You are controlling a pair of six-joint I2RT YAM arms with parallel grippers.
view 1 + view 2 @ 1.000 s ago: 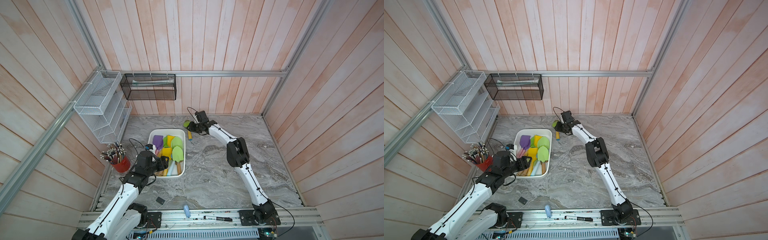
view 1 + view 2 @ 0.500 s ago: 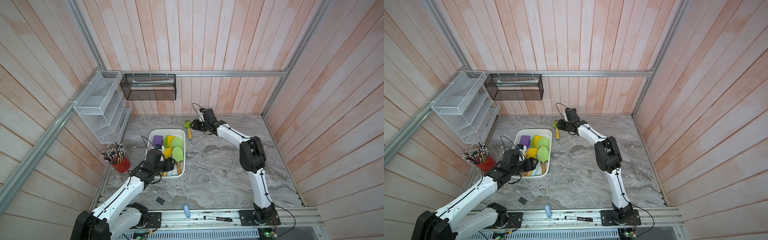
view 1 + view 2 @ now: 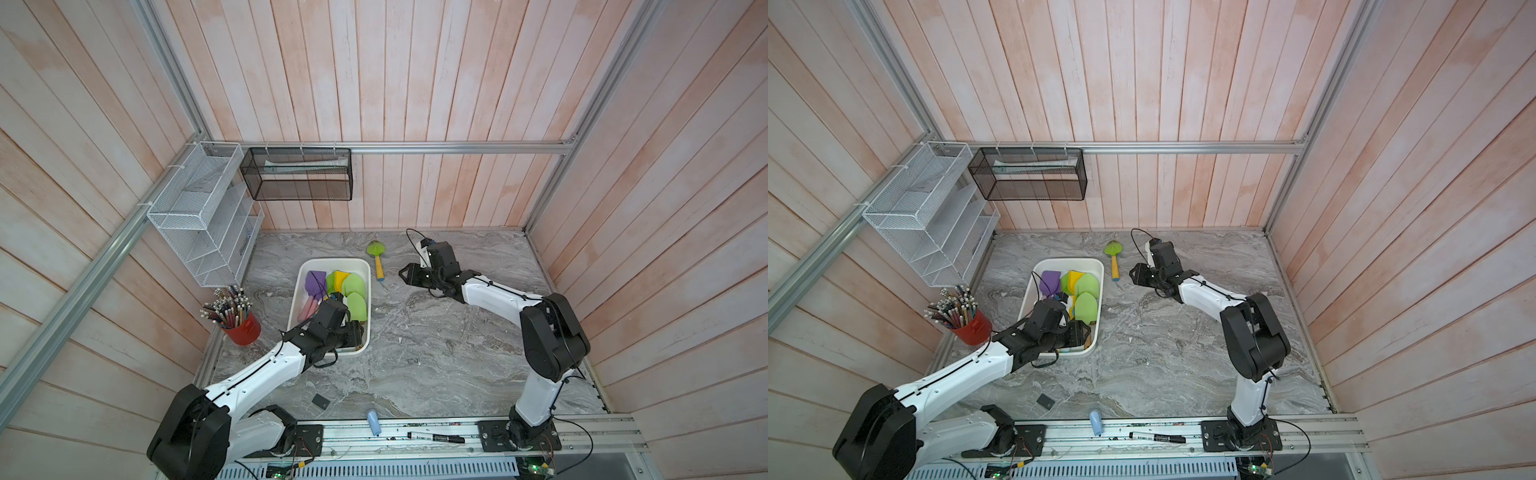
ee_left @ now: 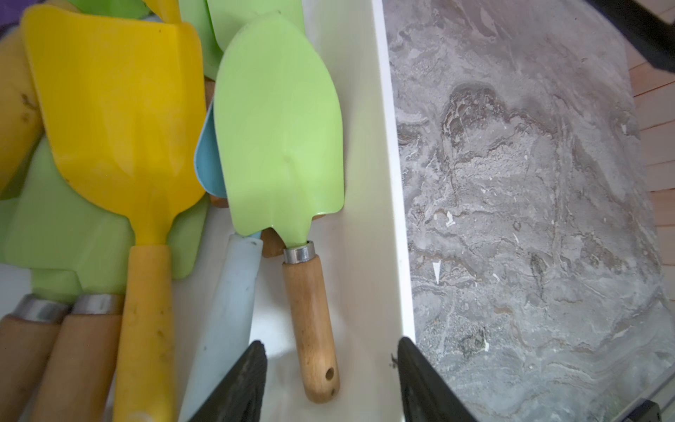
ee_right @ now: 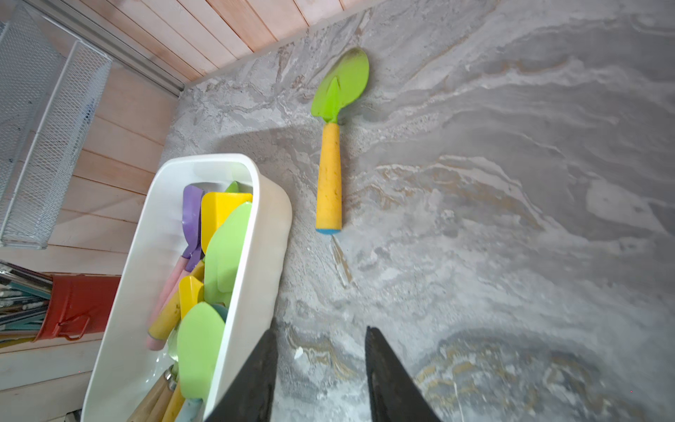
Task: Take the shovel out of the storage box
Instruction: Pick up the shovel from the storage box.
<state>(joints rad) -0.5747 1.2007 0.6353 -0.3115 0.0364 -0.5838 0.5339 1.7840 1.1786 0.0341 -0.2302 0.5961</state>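
Shovels (image 3: 353, 284) of several colours lie heaped in the storage box (image 3: 334, 261), blades toward its far end and handles toward the left arm, which is probably why the left hand (image 4: 330, 341) hangs over that near end. Its jaws stand apart and hold nothing; they straddle the butt of the wooden handle of the pale green shovel (image 4: 281, 190). That shovel lies uppermost along the box's wall, so it looks the easiest to lift clear. The right hand (image 5: 319, 329) is part-open and empty above the table (image 3: 436, 332), beside the box. Only the left wrist view shows the gap between fingers (image 4: 252, 380) and handle; in both top views the arm hides it. The top views and the right wrist view alone show the yellow-handled shovel (image 5: 330, 153) lying out on the table past the box's far corner.
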